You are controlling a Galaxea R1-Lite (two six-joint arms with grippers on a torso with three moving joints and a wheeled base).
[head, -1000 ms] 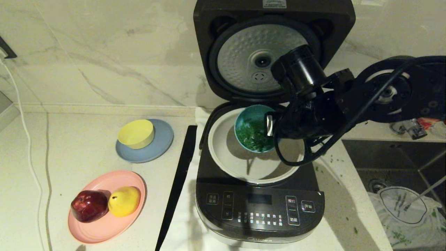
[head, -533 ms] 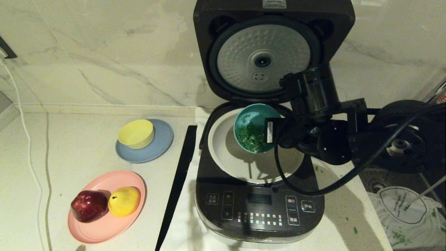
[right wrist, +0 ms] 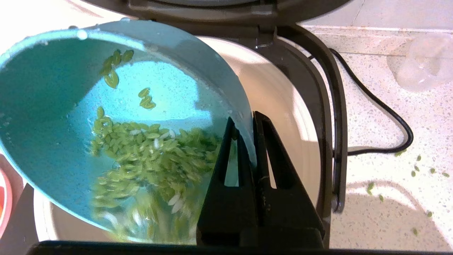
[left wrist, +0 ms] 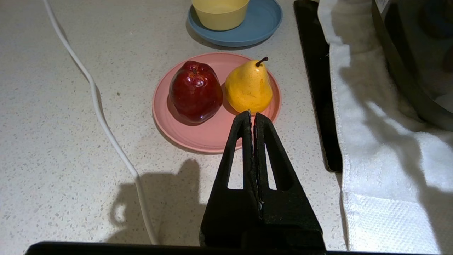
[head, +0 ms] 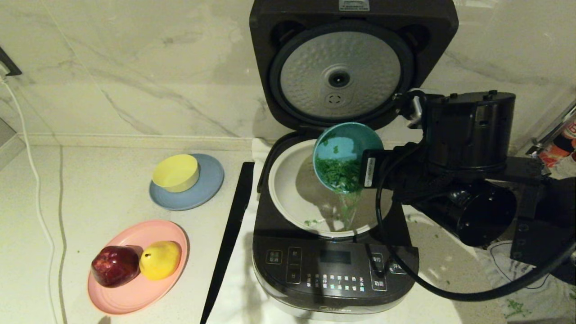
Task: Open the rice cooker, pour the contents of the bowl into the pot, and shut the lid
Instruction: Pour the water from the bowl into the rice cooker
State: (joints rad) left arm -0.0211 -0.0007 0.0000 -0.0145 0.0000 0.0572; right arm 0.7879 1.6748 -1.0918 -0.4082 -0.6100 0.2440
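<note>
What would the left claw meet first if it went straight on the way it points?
Probably the yellow pear on the pink plate: the shut left claw points right at it, though its height above the plate is unclear.

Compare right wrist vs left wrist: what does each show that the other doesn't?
Right wrist only: the right gripper clamped on the tilted teal-blue round bowl's rim, green grains spilling into the white inner pot.

Left wrist only: the shut left gripper above the counter, near a pink plate with a red apple and a yellow pear.

Both: the dark grey rice cooker, speckled countertop.
</note>
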